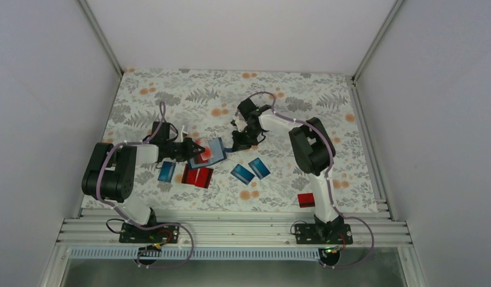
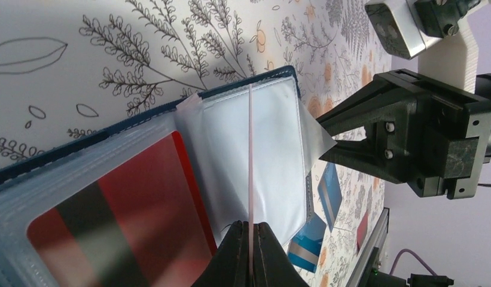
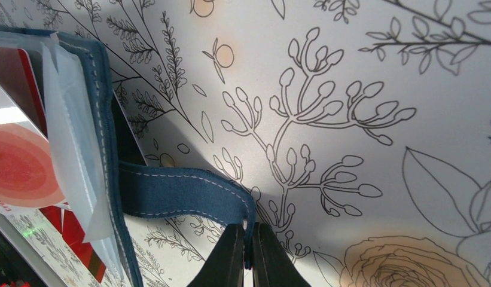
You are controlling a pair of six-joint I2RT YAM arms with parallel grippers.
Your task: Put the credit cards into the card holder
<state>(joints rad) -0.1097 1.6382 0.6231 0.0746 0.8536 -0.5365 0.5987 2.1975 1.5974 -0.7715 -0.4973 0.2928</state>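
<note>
The navy card holder [image 1: 216,150] lies open mid-table, its clear pockets [image 2: 273,149] fanned out, with a red striped credit card [image 2: 111,221] in one. My left gripper [image 1: 201,149] [image 2: 250,230] is shut on a thin pale piece [image 2: 250,161], edge-on over the pockets. It seems to be the pale card with a red round dot [image 3: 18,167]. My right gripper [image 1: 235,142] [image 3: 249,239] is shut on the holder's blue closure tab [image 3: 183,194] and holds it just above the cloth. Loose credit cards lie nearby: blue [image 1: 166,171], red [image 1: 198,177], and two blue [image 1: 242,174] [image 1: 259,168].
Another red card [image 1: 306,200] lies by the right arm's base near the front rail [image 1: 231,227]. The floral tablecloth [image 1: 189,95] covers the table, with white walls on three sides. My right gripper's body [image 2: 410,137] stands close to the holder's far edge.
</note>
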